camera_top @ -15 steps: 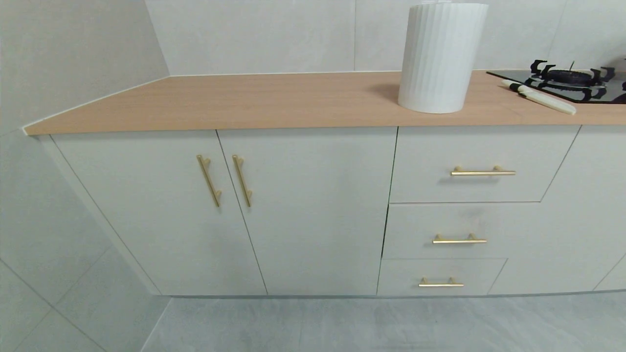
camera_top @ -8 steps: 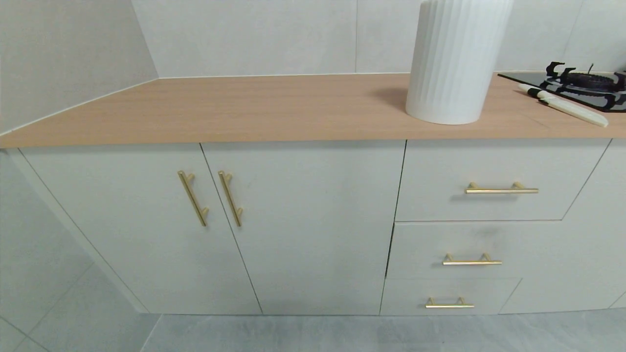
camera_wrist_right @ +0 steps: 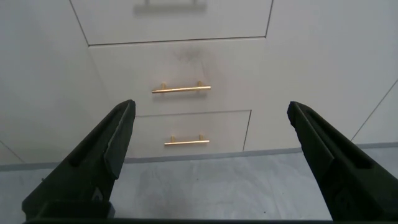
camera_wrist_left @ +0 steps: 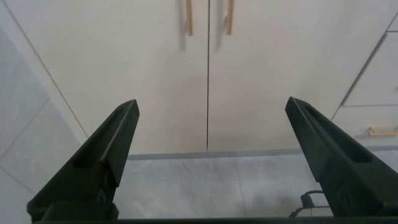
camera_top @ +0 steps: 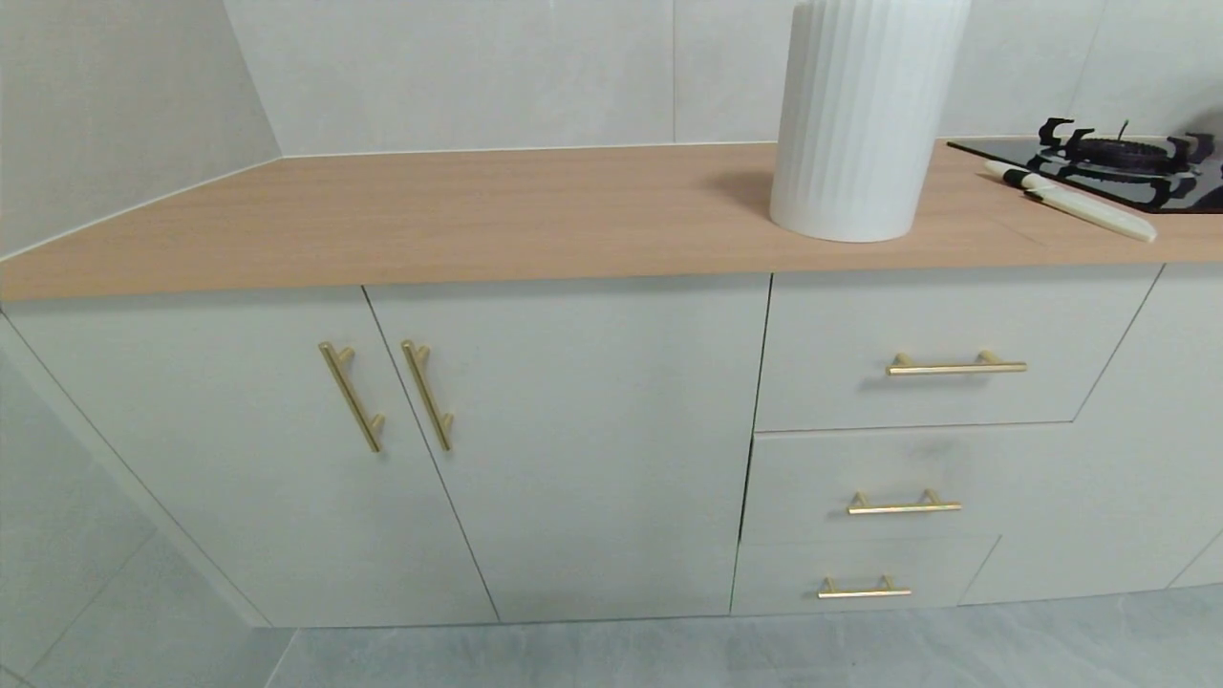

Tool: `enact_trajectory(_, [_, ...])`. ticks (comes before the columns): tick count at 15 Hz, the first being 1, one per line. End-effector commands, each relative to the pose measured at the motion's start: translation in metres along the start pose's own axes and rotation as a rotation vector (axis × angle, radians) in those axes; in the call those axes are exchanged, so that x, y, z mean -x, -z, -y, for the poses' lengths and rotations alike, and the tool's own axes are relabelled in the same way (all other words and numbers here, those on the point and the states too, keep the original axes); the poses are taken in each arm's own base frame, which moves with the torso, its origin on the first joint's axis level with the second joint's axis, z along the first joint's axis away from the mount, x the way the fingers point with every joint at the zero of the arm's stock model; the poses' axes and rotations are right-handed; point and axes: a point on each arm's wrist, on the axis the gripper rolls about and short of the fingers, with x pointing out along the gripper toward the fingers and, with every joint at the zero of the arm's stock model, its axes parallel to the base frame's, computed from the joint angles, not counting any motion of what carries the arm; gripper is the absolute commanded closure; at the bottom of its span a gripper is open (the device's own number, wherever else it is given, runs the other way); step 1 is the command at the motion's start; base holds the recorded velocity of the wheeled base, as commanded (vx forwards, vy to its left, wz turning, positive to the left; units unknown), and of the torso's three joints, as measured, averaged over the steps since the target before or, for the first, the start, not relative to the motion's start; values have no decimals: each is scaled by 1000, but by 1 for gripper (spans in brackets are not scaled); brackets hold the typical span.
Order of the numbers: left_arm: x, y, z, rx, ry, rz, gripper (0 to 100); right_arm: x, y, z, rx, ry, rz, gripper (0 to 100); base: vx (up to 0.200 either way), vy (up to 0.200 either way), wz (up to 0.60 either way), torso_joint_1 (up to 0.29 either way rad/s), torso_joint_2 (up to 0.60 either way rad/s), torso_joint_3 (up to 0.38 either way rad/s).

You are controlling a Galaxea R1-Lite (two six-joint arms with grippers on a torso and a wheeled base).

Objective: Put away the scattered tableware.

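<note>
A cream-handled knife (camera_top: 1070,199) lies on the wooden countertop (camera_top: 478,215) at the far right, beside the hob. A tall white ribbed holder (camera_top: 857,119) stands on the counter left of the knife. My left gripper (camera_wrist_left: 208,115) is open, held low in front of the double cabinet doors (camera_wrist_left: 208,68). My right gripper (camera_wrist_right: 208,118) is open too, low before the lower drawers (camera_wrist_right: 180,89). Neither holds anything.
A black gas hob (camera_top: 1118,162) sits at the counter's right end. Below are two doors with gold handles (camera_top: 387,397) and three drawers with gold handles (camera_top: 955,365). Tiled walls close in the left corner; grey tiled floor (camera_top: 669,655) lies below.
The head camera has shifted, so the cabinet appears nearer and lower in the picture. Nothing on the counter has moved relative to it.
</note>
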Motion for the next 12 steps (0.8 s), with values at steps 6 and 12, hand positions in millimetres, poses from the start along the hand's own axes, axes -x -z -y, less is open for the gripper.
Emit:
enact_trajectory(6, [0,0,0,-1,1,-2,0,0,0,0,0,1,0,0,0,-100,0,3,0,0])
enact_trajectory(12, [0,0,0,-1,1,-2,0,0,0,0,0,1,0,0,0,-200,0,4,2,2])
